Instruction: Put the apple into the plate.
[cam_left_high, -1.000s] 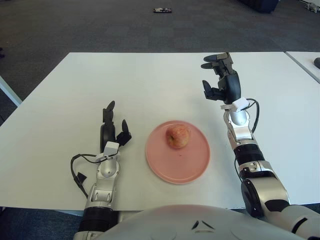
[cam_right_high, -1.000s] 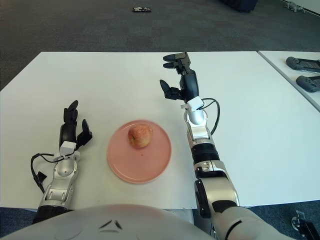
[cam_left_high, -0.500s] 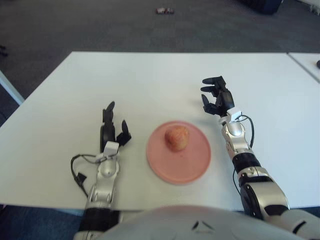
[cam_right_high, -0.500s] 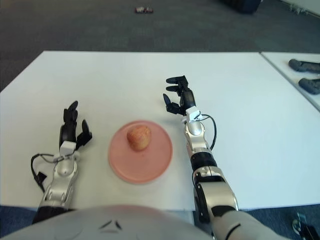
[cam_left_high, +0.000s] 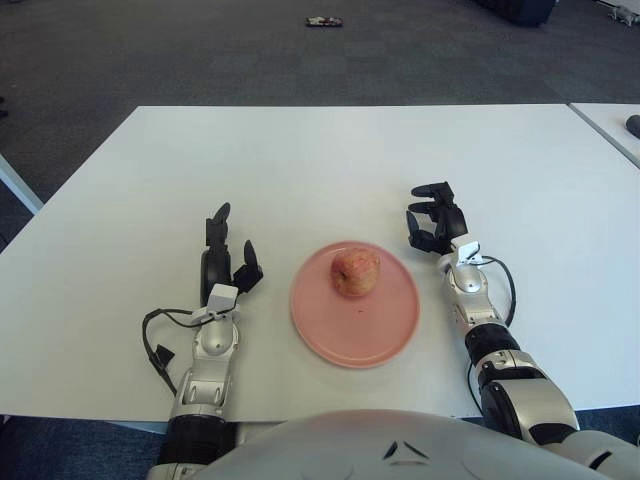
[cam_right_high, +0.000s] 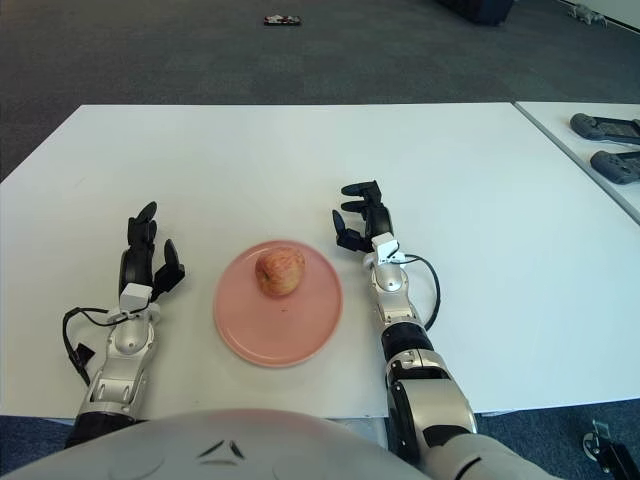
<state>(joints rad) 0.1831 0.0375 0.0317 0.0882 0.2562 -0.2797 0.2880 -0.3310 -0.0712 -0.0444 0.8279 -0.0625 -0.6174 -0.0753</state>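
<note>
Left hand (cam_left_high: 222, 262) shows on the white tabletop (cam_left_high: 300, 160) just left of the plate (cam_left_high: 385, 325), fingers (cam_left_high: 216, 228) relaxed and upward, grasping nothing. The apple (cam_left_high: 356, 271) sits on the far half of the pink plate, upright, touched by neither hand; the placement appears complete. Right hand (cam_left_high: 432, 222) shows just right of the plate's far edge, fingers loosely curled, holding nothing. Dark objects lie on a second table at far right (cam_right_high: 605, 145) and a small item on the carpet (cam_left_high: 324, 21); nothing obstructs the plate.
</note>
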